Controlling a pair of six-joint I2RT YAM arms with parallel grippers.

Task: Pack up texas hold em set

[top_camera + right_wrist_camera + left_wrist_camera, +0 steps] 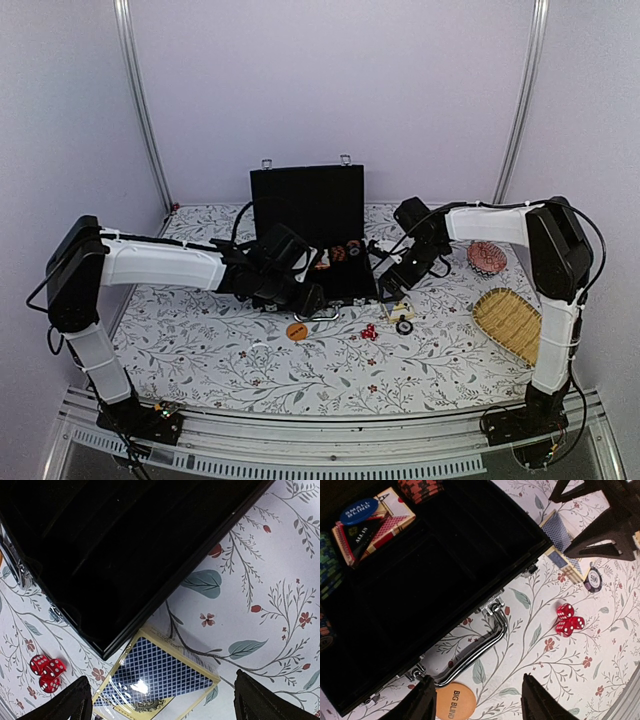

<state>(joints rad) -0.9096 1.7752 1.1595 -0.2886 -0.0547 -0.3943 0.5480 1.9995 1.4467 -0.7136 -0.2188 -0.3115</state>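
Notably, left end effector (477,680) and right end effector (161,677) gape apart; the right frames the card deck (155,680), lower centre: descend squarely, close across its width.

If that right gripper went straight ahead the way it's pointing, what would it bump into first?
Most likely the blue-backed card deck, lying on the table next to a corner of the black case. It shows squarely between the fingers of the open right gripper. How far off it is, this view can't tell.

Left arm (160,265), right arm (495,225): white shells, black joints. Thin black cables (604,248). Left gripper (476,679) black, pointy.
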